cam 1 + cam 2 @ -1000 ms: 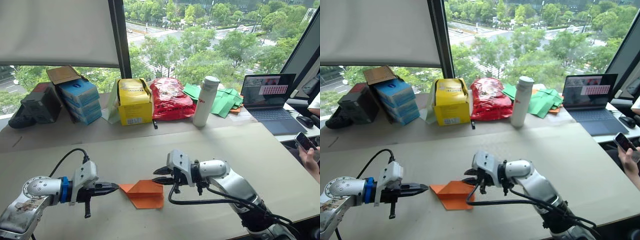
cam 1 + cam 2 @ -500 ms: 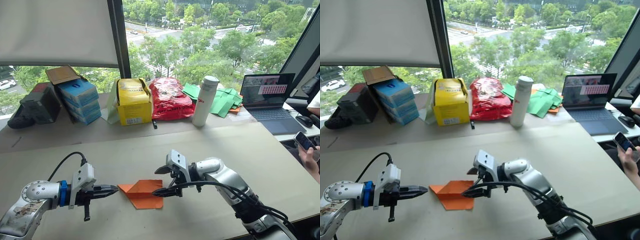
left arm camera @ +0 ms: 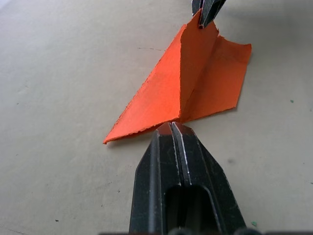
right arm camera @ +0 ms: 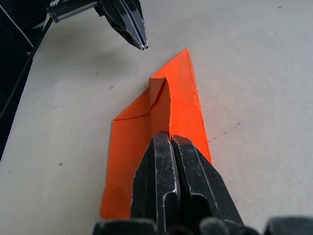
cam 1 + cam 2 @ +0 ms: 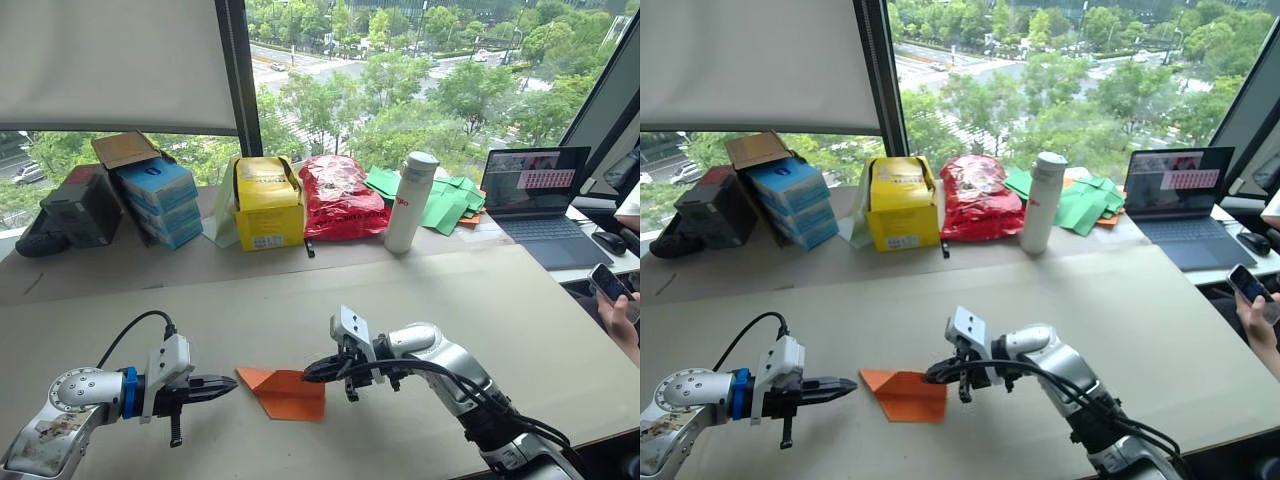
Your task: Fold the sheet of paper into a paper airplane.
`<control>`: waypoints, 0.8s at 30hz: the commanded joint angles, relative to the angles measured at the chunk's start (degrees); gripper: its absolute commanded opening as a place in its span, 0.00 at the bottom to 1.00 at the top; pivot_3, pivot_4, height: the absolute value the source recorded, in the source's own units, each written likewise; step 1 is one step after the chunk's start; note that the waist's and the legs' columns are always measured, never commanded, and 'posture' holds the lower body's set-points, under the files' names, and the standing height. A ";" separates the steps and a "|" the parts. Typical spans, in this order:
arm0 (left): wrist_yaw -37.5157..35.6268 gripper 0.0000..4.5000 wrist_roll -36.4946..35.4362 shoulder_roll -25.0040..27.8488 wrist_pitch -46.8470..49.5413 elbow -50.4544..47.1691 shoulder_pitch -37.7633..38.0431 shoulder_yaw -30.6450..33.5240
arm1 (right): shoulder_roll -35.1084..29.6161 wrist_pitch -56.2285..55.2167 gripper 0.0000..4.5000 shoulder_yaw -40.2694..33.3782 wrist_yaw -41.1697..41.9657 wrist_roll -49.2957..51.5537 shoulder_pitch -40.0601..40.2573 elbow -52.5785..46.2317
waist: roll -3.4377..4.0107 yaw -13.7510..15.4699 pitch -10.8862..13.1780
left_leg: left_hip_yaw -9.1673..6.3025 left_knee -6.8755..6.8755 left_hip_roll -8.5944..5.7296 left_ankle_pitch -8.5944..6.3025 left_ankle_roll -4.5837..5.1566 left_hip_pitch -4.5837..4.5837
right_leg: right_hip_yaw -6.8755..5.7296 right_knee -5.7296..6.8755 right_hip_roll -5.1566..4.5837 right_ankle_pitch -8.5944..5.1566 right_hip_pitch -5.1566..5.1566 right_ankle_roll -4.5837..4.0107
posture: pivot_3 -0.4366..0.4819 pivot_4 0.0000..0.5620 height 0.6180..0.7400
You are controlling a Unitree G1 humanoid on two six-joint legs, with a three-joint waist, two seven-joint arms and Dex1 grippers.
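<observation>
The sheet of paper [image 5: 287,394] is bright orange and folded into a pointed wedge. It lies on the table near the front, with a centre ridge [image 3: 196,63] standing up. My right gripper [image 5: 309,372] is at the wedge's wide end, its fingers [image 4: 166,161] shut on that raised ridge. My left gripper [image 5: 232,382] points at the wedge's narrow tip from the other side. Its fingers [image 3: 171,147] are shut with nothing in them, and they stop just short of the paper's edge.
Along the back of the table [image 5: 520,300] stand blue boxes [image 5: 160,200], a yellow box [image 5: 267,203], a red plastic bag [image 5: 342,196], a white bottle [image 5: 411,200], green papers [image 5: 447,203] and a laptop [image 5: 540,200]. A person's hand with a phone [image 5: 612,290] is at the right edge.
My right gripper has dropped lower and gone from open to shut on the paper's ridge. The left gripper has sunk a little and stays shut by the paper's tip.
</observation>
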 commanded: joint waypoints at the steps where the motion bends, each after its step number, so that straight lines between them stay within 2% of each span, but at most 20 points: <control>1: 0.04 0.00 -1.19 -0.84 -0.31 0.26 -2.29 0.54 | -0.22 -3.37 0.01 -0.43 -1.30 -1.08 0.00 -1.72 | 0.00 0.08 0.00 | -0.01 0.00 0.00 0.00 0.00 0.00 | -0.01 0.00 0.00 0.00 0.00 0.00 | 0.48 0.27 1.00; 4: 0.62 0.00 -2.58 -1.79 1.40 -0.10 -3.92 1.02 | 0.00 -5.06 0.01 -1.53 -2.97 -1.67 -0.22 -2.12 | 0.00 0.07 0.00 | -0.02 0.01 -0.01 0.01 -0.02 0.00 | -0.02 0.01 0.00 0.00 0.00 0.00 | 0.48 0.27 1.00; 8: 3.27 0.00 -8.96 -4.12 7.64 -0.56 -8.89 3.47 | 0.73 -9.56 0.01 -5.51 -8.75 -3.86 -2.72 -1.92 | -0.02 0.03 0.02 | -0.02 0.01 -0.01 0.04 -0.07 -0.02 | -0.03 0.04 0.02 0.00 -0.03 0.00 | 0.48 0.27 1.00; 12: 5.72 0.00 -12.90 -5.88 12.36 0.16 -13.82 4.87 | 0.43 -19.93 0.01 -6.87 -16.20 -10.70 -4.32 -1.13 | -0.04 0.00 0.02 | -0.02 0.04 -0.04 0.18 -0.31 -0.03 | -0.12 0.09 0.06 0.00 -0.05 0.01 | 0.48 0.27 1.00; 17: 7.68 0.00 -14.88 -5.59 17.11 -2.70 -16.37 4.38 | -2.17 -35.86 0.01 -3.13 -22.64 -22.63 -2.14 -3.12 | -0.05 -0.14 0.03 | 0.05 0.00 -0.05 0.25 -0.44 -0.04 | -0.10 0.09 0.11 0.00 -0.11 0.02 | 0.48 0.27 1.00; 22: 9.70 0.00 -16.52 -5.23 21.21 -5.85 -17.73 4.26 | -4.61 -46.96 0.01 0.84 -28.87 -35.30 0.82 -3.65 | -0.06 -0.17 0.04 | 0.09 0.02 -0.05 0.25 -0.45 -0.10 | -0.01 0.09 0.11 0.00 -0.16 0.02 | 0.48 0.27 1.00; 24: 10.79 0.00 -17.18 -5.16 22.99 -7.63 -18.00 4.20 | -6.25 -49.81 0.01 3.07 -28.51 -38.51 2.75 -3.55 | -0.07 -0.11 0.04 | 0.12 0.03 -0.05 0.27 -0.47 -0.08 | 0.00 0.11 0.12 0.00 -0.15 0.01 | 0.48 0.27 1.00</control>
